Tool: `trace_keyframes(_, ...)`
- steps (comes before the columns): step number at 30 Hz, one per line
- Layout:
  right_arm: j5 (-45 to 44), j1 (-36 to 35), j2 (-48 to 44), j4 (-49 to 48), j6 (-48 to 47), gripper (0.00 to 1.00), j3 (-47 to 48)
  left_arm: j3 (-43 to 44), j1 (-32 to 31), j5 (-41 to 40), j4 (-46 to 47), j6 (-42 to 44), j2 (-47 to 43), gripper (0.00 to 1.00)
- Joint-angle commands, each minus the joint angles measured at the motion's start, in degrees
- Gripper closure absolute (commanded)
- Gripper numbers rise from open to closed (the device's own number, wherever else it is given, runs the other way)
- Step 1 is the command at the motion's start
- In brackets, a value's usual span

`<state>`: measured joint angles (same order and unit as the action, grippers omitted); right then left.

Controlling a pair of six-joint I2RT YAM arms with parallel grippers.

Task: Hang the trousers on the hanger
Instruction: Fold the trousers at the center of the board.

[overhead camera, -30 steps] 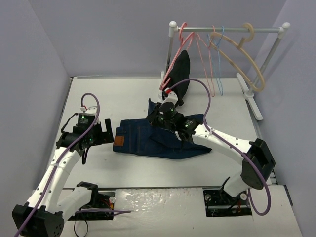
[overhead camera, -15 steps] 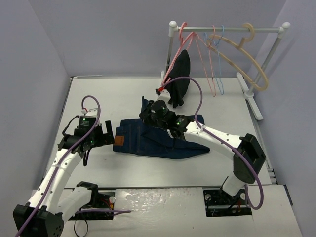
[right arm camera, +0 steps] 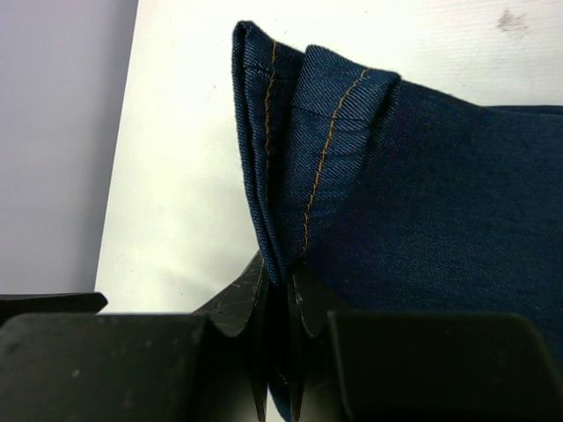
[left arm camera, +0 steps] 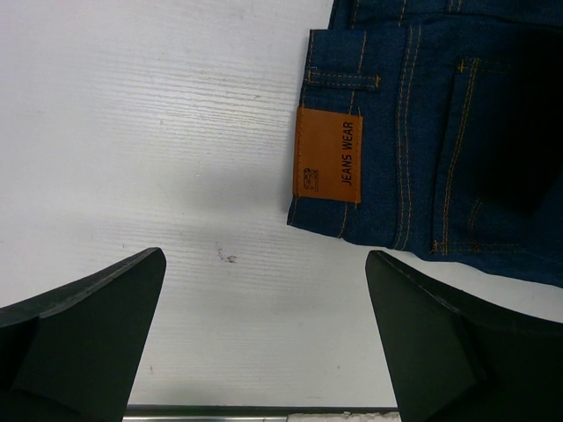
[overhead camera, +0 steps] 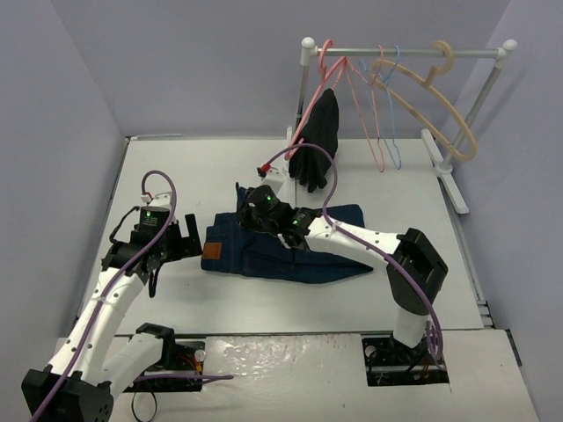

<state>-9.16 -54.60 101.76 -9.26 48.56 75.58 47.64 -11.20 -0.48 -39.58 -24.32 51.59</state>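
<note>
The trousers (overhead camera: 303,255) are dark blue jeans lying folded mid-table, with the brown waistband patch (overhead camera: 211,253) at their left end. My right gripper (overhead camera: 247,197) is shut on a folded hem of a trouser leg (right arm camera: 308,149), lifted above the waist end; its jaws (right arm camera: 280,290) pinch the cloth. My left gripper (overhead camera: 187,237) hovers just left of the patch (left arm camera: 327,156), jaws wide open (left arm camera: 264,334) over bare table and touching nothing. The light-blue hanger (overhead camera: 394,123) hangs on the rail at the back right.
A white rail rack (overhead camera: 405,51) stands at the back right with pink hangers (overhead camera: 369,114), a thick beige hanger (overhead camera: 440,97) and a black garment (overhead camera: 318,141) hanging on it. Lilac walls (overhead camera: 53,132) close in the left and back.
My right gripper has carried the pinched trouser leg leftward across the jeans, towards the waist end. The left arm has hardly moved and stays open.
</note>
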Motion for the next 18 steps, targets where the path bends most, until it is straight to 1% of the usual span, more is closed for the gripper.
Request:
trace_keyframes(1, 0.7, -1.4, 2.9, -4.8, 1.9, 0.98, 5.5, 0.9, -0.3, -1.9, 1.9, -0.8, -0.3, 0.03)
trace_keyframes(3, 1.6, -1.7, 5.7, -5.0, 1.9, 0.95, 6.8, 1.0, -0.3, -1.8, 1.8, -0.8, -0.2, 0.03)
trace_keyframes(5, 2.8, -2.1, 7.3, -5.3, 1.9, 0.90, 8.3, 1.0, -0.3, -1.8, 1.8, -0.7, 0.0, 0.03)
trace_keyframes(7, 3.7, -2.4, 9.3, -5.6, 2.1, 0.83, 9.4, 1.0, -0.3, -1.8, 1.8, -0.8, 0.0, 0.03)
trace_keyframes(9, 4.3, -2.6, 10.9, -5.7, 2.4, 0.71, 10.2, 1.0, -0.2, -1.8, 1.8, -0.8, 0.1, 0.03)
trace_keyframes(11, 5.9, -2.6, 12.0, -5.7, 1.6, 0.50, 11.8, 1.1, -0.3, -1.9, 1.7, -0.7, 0.0, 0.03)
trace_keyframes(13, 7.5, -2.6, 12.6, -5.4, 0.0, 0.40, 13.1, 1.1, -0.3, -1.9, 1.7, -0.7, -0.1, 0.03)
trace_keyframes(15, 8.5, -2.6, 11.9, -4.1, -3.0, 0.35, 14.6, 1.1, -0.3, -2.0, 1.6, -0.7, -0.3, 0.03)
trace_keyframes(17, 7.2, -2.5, 9.7, -0.7, -6.0, 0.35, 15.3, 1.4, -0.3, -1.8, 1.7, -0.2, -0.3, 0.03)
trace_keyframes(18, 7.1, -2.4, 9.5, -0.5, -7.3, 0.35, 15.3, 1.6, -0.3, -1.9, 1.7, 0.1, -0.3, 0.03)
